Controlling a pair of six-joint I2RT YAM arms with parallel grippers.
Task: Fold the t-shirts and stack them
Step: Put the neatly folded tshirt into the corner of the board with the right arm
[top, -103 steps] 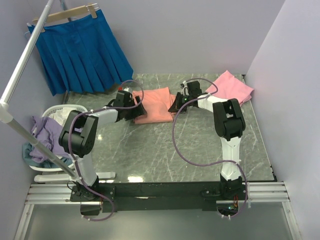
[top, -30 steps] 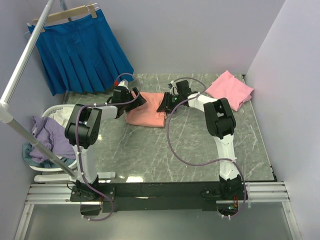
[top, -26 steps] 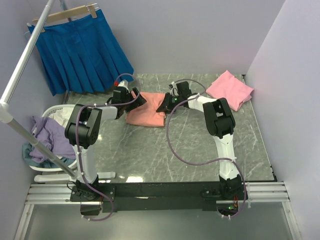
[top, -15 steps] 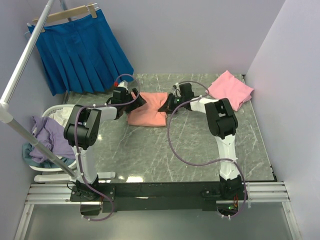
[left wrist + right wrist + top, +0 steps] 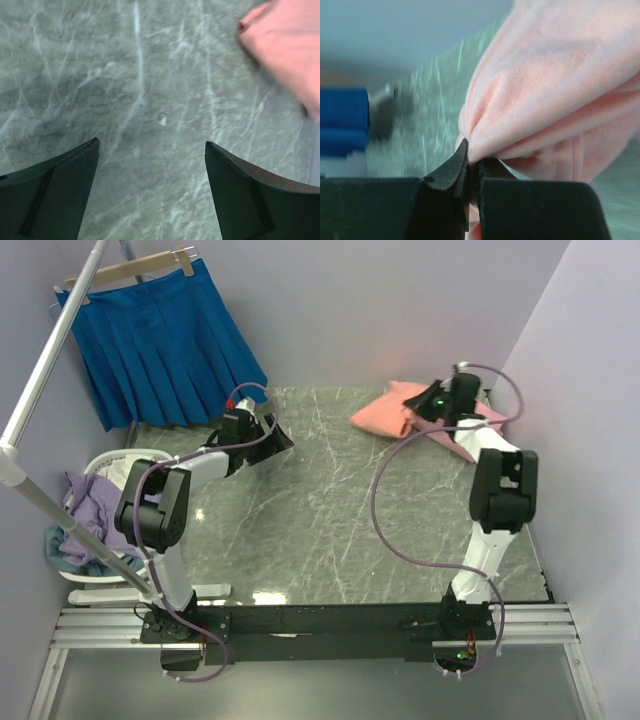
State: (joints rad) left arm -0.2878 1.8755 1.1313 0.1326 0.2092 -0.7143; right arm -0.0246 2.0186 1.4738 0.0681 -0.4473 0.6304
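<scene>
The folded salmon-orange t-shirt hangs bunched at the back of the table, just left of the lighter pink t-shirt. The right arm partly covers the pink one. My right gripper is shut on a fold of the salmon shirt, pinched tight between its jaws. Over bare marble at the back left, my left gripper stands open with nothing between its fingers. The salmon shirt's edge shows at the upper right of the left wrist view.
A bright blue pleated skirt hangs on a hanger at the back left. A white laundry basket with lilac clothes sits off the table's left side. A white rail slants across the left. Walls close in at back and right.
My right gripper shut on the salmon shirt and carried it from the table's back middle to the right, up against the pink shirt. The left gripper stayed open, now over bare table.
</scene>
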